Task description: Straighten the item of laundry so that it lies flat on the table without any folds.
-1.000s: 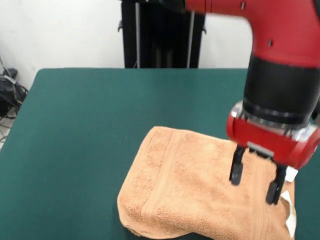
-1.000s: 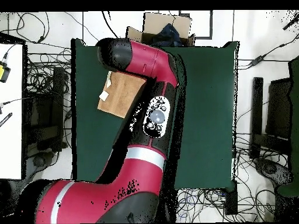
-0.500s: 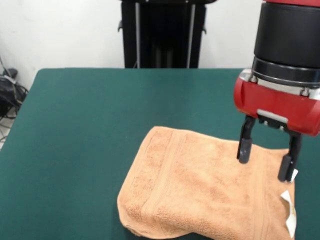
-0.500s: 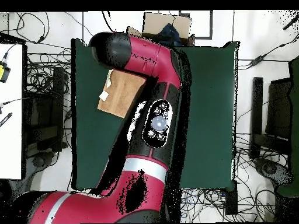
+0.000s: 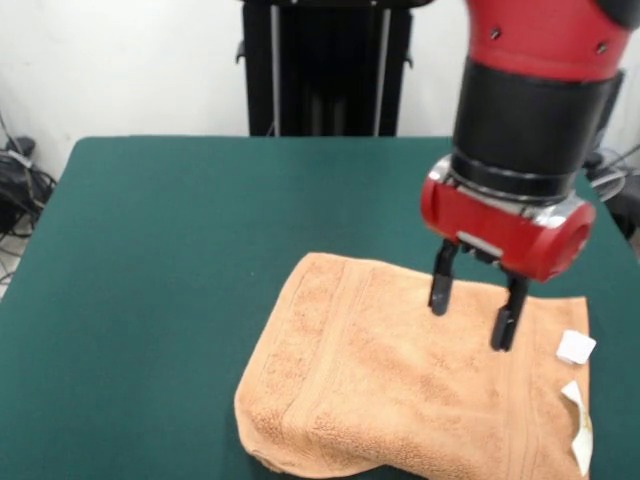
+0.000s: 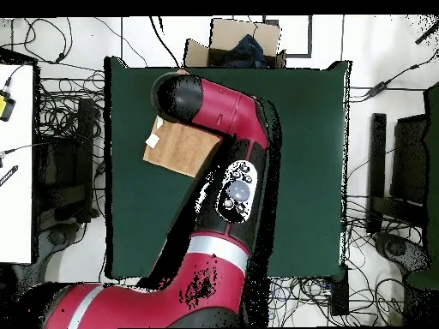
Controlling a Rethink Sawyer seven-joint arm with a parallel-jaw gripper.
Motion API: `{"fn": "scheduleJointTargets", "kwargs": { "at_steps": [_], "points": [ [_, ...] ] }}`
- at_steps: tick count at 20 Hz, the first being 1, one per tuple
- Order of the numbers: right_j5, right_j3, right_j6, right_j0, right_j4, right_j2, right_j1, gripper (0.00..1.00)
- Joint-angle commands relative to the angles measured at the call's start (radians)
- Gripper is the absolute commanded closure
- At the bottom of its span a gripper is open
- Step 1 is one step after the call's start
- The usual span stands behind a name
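The orange-tan towel (image 5: 400,390) lies on the green table (image 5: 180,240) at the front right, doubled over with a rounded fold along its near-left edge. Woven bands run across it and small white tags (image 5: 577,347) stick out at its right edge. My gripper (image 5: 470,310) hangs open and empty just above the towel's far right part, its black fingers (image 5: 440,285) pointing down. In the overhead view the towel (image 6: 176,146) shows at the table's upper left, partly hidden under my arm (image 6: 214,107), which also hides the gripper.
A black pedestal (image 5: 325,65) stands behind the table's far edge. In the overhead view a cardboard box (image 6: 244,43) sits beyond the table's top edge, and cables (image 6: 60,120) lie on the floor to both sides.
My gripper has moved left, from over the towel's tagged right edge to over its far right part, still open. The white tags show fully now. The towel has not moved.
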State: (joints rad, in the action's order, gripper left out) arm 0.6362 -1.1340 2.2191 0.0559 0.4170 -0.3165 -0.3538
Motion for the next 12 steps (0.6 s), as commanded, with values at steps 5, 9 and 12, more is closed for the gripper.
{"fn": "scheduleJointTargets", "kwargs": {
  "at_steps": [5,9,12],
  "points": [
    [-0.238,-0.265,0.136,-0.033,-0.018,0.152,0.070,0.00],
    [-0.323,-0.259,0.127,-0.050,-0.021,0.183,0.110,0.00],
    [-0.368,-0.256,0.125,-0.062,-0.023,0.202,0.133,0.00]
  ]
}}
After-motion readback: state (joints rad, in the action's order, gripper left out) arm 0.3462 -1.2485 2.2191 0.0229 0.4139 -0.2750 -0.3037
